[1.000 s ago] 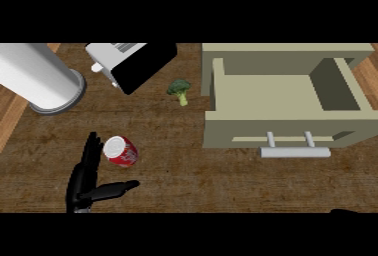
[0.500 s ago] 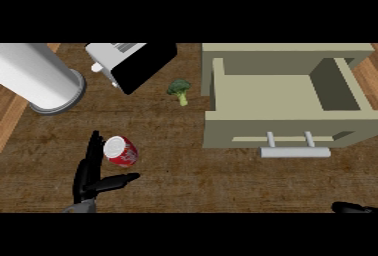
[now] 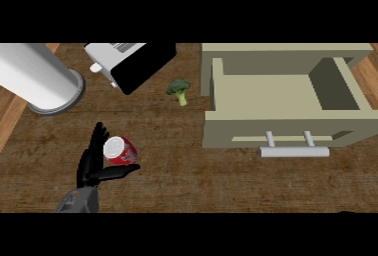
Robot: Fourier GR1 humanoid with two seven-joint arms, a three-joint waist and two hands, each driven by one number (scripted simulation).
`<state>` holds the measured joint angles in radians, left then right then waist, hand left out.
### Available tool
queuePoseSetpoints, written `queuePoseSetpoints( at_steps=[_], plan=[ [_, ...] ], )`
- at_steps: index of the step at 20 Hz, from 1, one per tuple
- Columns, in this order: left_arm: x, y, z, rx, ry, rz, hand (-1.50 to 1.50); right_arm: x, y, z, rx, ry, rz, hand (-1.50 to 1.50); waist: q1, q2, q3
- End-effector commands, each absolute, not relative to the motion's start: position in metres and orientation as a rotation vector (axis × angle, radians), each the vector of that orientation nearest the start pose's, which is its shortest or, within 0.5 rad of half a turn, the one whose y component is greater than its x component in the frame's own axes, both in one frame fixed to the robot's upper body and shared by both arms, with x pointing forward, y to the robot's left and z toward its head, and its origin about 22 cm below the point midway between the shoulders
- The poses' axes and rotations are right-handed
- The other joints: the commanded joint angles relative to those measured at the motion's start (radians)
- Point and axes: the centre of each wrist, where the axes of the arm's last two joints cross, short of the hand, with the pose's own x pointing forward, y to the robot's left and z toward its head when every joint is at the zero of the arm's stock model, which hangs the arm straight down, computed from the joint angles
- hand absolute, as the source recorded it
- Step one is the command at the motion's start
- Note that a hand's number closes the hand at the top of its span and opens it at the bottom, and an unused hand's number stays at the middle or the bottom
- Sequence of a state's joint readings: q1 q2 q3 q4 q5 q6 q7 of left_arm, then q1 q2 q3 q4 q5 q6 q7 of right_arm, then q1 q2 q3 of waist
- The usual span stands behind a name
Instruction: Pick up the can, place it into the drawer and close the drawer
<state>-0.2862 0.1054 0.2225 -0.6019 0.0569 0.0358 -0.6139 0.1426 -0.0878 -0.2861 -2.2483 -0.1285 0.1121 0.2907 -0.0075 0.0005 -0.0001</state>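
Far left: a large white cylinder (image 3: 40, 77) stands on the wooden counter (image 3: 221, 185). Lower left: the left hand (image 3: 92, 162) is spread wide beside the red can (image 3: 119, 150), straight fingers along its left side, thumb beneath it. Centre top: a toaster (image 3: 129, 62) and a broccoli floret (image 3: 178, 90). Right: the open drawer (image 3: 280, 97), handle (image 3: 294, 150) facing forward. The right hand is out of view.
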Motion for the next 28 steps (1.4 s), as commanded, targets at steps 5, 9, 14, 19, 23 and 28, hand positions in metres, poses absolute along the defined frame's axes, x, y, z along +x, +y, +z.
queuePoseSetpoints(
  at_steps=[5,9,14,19,23,28],
  plan=[
    [0.278,0.258,-0.139,0.044,-1.501,0.055,-1.50,0.173,-0.299,0.140,-0.213,-1.854,-0.064,-1.50,-0.001,0.001,-0.001],
    [0.295,0.264,-0.127,-0.043,-1.510,0.071,1.50,0.154,-0.296,0.154,-0.204,-1.855,-0.038,-1.50,-0.006,0.001,-0.001],
    [0.300,0.235,-0.129,-0.060,-1.554,0.050,1.50,0.172,-0.302,0.134,-0.237,-1.862,-0.063,-1.50,-0.001,0.001,0.000],
    [0.323,0.216,-0.113,-0.065,-1.571,0.072,1.50,0.157,-0.292,0.142,-0.263,-1.879,-0.067,-1.50,-0.007,0.002,-0.001],
    [0.331,0.220,-0.108,-0.034,-1.587,0.101,1.50,0.165,-0.279,0.146,-0.233,-1.852,-0.074,-1.50,-0.008,0.004,-0.001],
    [0.348,0.199,-0.090,-0.064,-1.636,0.121,1.50,0.146,-0.302,0.142,-0.240,-1.872,-0.043,-1.50,-0.005,0.000,0.000]
  ],
)
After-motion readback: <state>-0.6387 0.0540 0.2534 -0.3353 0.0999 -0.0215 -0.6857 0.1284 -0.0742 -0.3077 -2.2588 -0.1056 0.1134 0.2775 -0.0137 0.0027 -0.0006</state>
